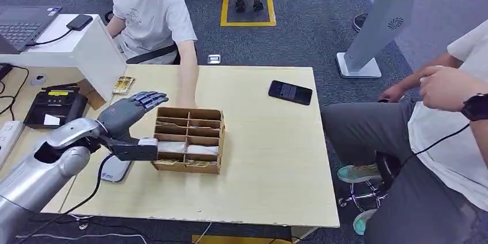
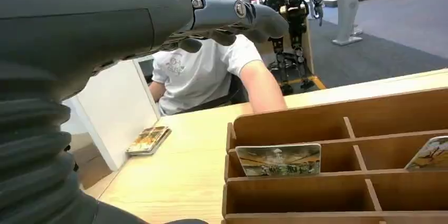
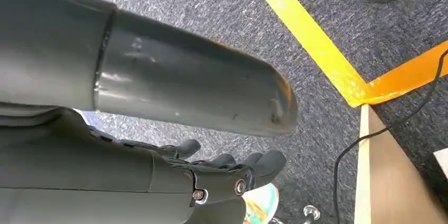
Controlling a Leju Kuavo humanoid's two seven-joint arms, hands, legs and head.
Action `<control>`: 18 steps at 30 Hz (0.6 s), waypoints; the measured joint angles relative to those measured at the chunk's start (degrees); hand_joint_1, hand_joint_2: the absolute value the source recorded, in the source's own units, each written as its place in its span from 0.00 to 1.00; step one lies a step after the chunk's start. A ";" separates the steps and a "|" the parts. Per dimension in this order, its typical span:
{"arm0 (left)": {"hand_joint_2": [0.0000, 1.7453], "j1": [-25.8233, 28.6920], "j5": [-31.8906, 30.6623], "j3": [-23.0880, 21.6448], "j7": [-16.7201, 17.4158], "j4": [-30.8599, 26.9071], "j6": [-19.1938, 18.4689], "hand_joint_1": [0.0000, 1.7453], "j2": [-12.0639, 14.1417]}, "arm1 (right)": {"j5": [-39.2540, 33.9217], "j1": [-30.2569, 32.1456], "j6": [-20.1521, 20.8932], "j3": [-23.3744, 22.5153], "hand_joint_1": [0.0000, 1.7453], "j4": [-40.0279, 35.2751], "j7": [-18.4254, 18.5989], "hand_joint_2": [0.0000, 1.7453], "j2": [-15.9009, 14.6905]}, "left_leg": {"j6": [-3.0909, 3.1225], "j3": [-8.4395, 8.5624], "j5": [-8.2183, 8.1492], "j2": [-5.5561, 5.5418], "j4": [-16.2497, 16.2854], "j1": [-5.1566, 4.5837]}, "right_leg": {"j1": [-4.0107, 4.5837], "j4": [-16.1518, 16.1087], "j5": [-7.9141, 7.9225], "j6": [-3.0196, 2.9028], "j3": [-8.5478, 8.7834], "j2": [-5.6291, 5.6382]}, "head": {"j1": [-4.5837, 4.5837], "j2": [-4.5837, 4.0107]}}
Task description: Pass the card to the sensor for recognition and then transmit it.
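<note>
A brown cardboard box (image 1: 214, 136) with several compartments stands mid-table. Picture cards lie in its near compartments (image 1: 201, 150). In the left wrist view one card (image 2: 278, 159) stands upright in a compartment and a second card (image 2: 430, 154) shows at the edge. My left hand (image 1: 131, 111) hovers just left of the box, fingers (image 2: 232, 17) spread and holding nothing. A flat grey pad (image 1: 115, 170) lies on the table under my left forearm. My right hand (image 3: 227, 176) hangs over the carpet floor, fingers loosely apart and holding nothing.
A person seated behind the table reaches an arm (image 1: 187, 83) to the box's far edge. A small stack of cards (image 1: 124, 84) lies beside a white divider (image 1: 100, 54). A black device (image 1: 54, 107) sits at the left, a phone (image 1: 290, 92) at the far right. Another person (image 1: 443, 123) sits on the right.
</note>
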 joint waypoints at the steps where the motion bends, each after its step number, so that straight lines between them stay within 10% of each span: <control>1: 1.00 -0.01 -0.07 -0.11 0.09 0.00 0.02 0.00 0.00 | 0.00 -0.04 0.00 0.02 0.00 0.00 0.00 0.00 0.00 | 0.00 0.00 0.00 0.00 0.00 0.00 | 0.00 0.00 0.00 0.00 0.00 0.00 | 0.00 0.00; 18: 1.00 -0.02 -0.44 -0.92 0.17 0.02 0.35 0.00 -0.74 | 0.00 -0.21 0.00 0.09 0.00 0.00 -0.17 0.00 0.00 | 0.00 0.00 0.00 0.00 0.00 0.00 | 0.00 0.00 0.00 0.00 -0.01 0.00 | 0.02 0.00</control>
